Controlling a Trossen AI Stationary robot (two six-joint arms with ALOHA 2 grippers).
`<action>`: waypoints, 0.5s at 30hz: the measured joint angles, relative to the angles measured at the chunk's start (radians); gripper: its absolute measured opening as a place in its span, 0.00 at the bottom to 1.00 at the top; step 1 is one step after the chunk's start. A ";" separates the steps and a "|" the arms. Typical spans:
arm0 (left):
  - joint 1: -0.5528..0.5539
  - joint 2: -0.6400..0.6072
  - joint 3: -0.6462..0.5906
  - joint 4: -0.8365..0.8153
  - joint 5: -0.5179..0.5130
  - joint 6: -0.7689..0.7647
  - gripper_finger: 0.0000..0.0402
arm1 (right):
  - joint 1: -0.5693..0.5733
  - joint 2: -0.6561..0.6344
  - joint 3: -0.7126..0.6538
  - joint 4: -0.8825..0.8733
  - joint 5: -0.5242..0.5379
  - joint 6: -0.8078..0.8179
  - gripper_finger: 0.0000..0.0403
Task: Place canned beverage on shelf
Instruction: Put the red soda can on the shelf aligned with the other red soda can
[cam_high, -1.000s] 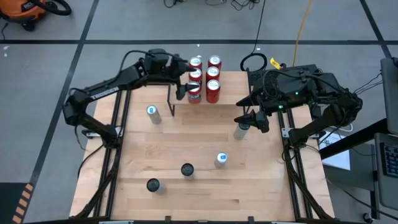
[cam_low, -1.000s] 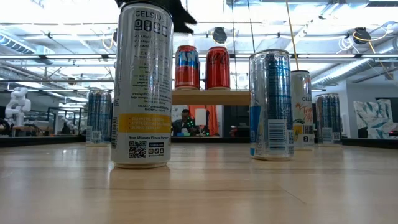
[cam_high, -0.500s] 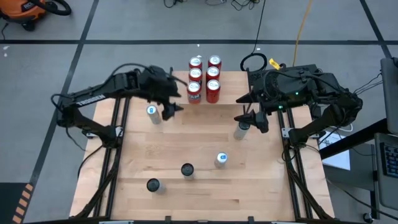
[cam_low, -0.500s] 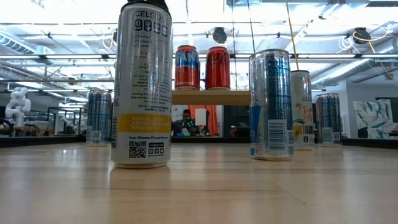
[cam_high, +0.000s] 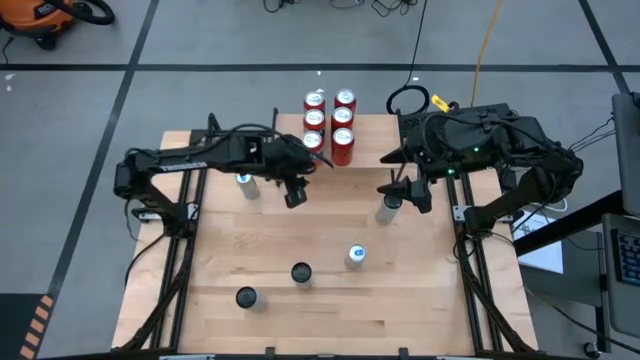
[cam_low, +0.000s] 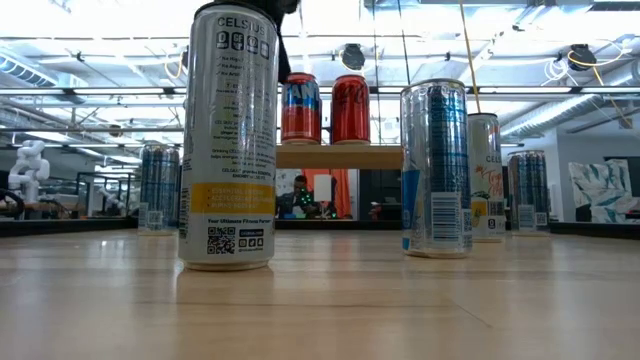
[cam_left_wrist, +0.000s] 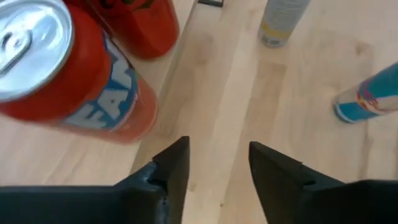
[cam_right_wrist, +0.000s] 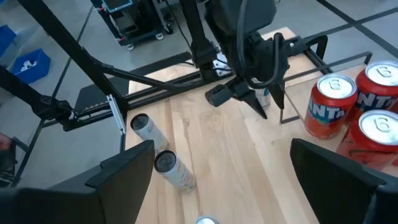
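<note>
Left gripper (cam_high: 296, 192) hangs over the table (cam_high: 300, 235) just in front of the shelf (cam_low: 338, 157), jaws partly open with bare wood between the fingers (cam_left_wrist: 171, 168) — nothing held. Six red cans (cam_high: 329, 124) stand in two rows on the shelf at the table's far edge. Right gripper (cam_high: 410, 190) sits above a slim can (cam_high: 388, 210) near the right side, jaws wide open, empty — other cans (cam_high: 300, 273) loose on the table.

Bare light wooden tabletop (cam_high: 300, 225) centre gives free passage. Red cans (cam_high: 328, 125) stand on the small wooden shelf (cam_low: 338, 157); slim cans (cam_high: 300, 272) crowd the near half.
</note>
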 joint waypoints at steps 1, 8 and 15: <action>0.001 0.009 0.000 0.015 -0.002 0.014 0.38 | 0.000 0.000 0.000 -0.008 0.000 0.002 0.87; -0.002 0.003 0.000 -0.005 -0.014 -0.014 0.24 | 0.000 0.000 0.000 -0.061 -0.001 0.036 0.87; 0.019 -0.121 -0.173 0.176 0.002 0.035 0.14 | 0.000 -0.003 0.000 -0.076 -0.001 0.053 0.87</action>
